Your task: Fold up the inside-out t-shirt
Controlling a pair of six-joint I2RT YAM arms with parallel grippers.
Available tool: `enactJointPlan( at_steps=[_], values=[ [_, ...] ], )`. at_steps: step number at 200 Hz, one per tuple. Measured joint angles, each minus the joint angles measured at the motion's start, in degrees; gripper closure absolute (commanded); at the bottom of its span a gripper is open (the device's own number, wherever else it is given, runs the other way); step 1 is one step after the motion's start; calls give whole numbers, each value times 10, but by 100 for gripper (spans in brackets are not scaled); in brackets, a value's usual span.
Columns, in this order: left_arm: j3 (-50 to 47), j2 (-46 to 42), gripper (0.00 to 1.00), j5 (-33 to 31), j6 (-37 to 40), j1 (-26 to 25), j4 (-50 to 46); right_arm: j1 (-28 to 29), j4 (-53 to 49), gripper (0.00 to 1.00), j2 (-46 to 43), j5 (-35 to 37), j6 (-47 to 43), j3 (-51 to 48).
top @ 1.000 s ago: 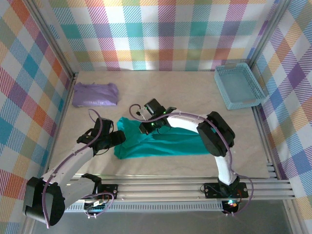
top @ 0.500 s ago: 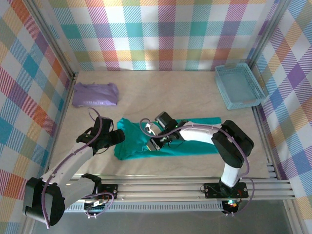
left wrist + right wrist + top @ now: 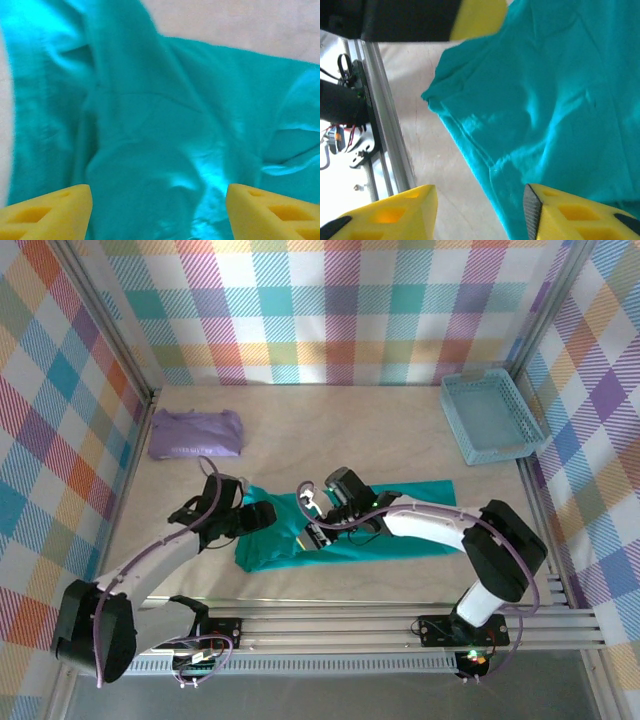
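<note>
From above, the teal inside-out t-shirt (image 3: pixel 400 535) lay in a long, rumpled band across the middle of the table (image 3: pixel 350 430), close to its near edge. The left gripper (image 3: pixel 262 518) hung over the shirt's left end, and the right gripper (image 3: pixel 312 526) was just beside it, further along the cloth. A lavender folded garment (image 3: pixel 195 433) sat by the far left corner, and a light blue plastic basket (image 3: pixel 490 418) by the far right corner.

From the left wrist, the left gripper (image 3: pixel 160 215) had its yellow fingers (image 3: pixel 45 210) spread wide, grasping nothing, with creased t-shirt (image 3: pixel 150 125) under them.

From the right wrist, the right gripper (image 3: pixel 480 215) also had its fingers (image 3: pixel 385 212) parted and released. The t-shirt (image 3: pixel 545 100) showed an edge running down between them over bare table (image 3: pixel 420 140). A metal rail (image 3: pixel 370 100) ran along the near edge.
</note>
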Motion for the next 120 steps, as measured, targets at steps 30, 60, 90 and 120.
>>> enactJointPlan(
  at_steps=[30, 60, 90, 120],
  values=[
    [47, 80, 35, 14, -11, 0, 65, 0, 50, 66, 64, 7, 44, 23],
    [101, 178, 37, -7, -20, 12, 118, -7, 76, 67, 120, 25, 84, 36],
    [130, 285, 38, -34, -21, 50, 142, -21, 78, 65, 143, 38, 113, 30],
    [141, 305, 36, -51, -16, 69, 152, -26, 79, 59, 141, 46, 126, 24]
  ],
)
